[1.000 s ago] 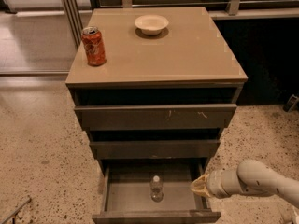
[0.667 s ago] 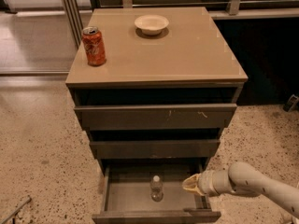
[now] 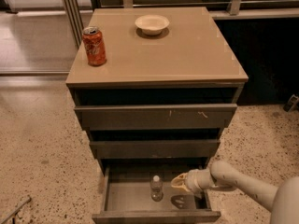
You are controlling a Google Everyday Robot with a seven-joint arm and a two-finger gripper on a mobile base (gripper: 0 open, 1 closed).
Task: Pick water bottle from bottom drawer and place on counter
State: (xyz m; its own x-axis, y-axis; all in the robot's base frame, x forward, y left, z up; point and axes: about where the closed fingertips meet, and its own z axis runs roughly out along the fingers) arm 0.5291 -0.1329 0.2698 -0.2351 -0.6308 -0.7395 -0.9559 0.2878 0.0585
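The water bottle (image 3: 156, 187), small and clear with a white cap, stands upright in the middle of the open bottom drawer (image 3: 114, 202). My gripper (image 3: 177, 183) reaches in from the right over the drawer, just right of the bottle and a short gap from it. It holds nothing. The tan counter (image 3: 187, 55) tops the cabinet above.
A red-orange soda can (image 3: 94, 45) stands at the counter's left edge and a white bowl (image 3: 152, 24) at its back middle. Two upper drawers (image 3: 154, 118) are slightly pulled out above the open one. Speckled floor (image 3: 42, 143) surrounds the cabinet.
My gripper has moved left, further over the drawer and closer to the water bottle. The bottle has not moved.
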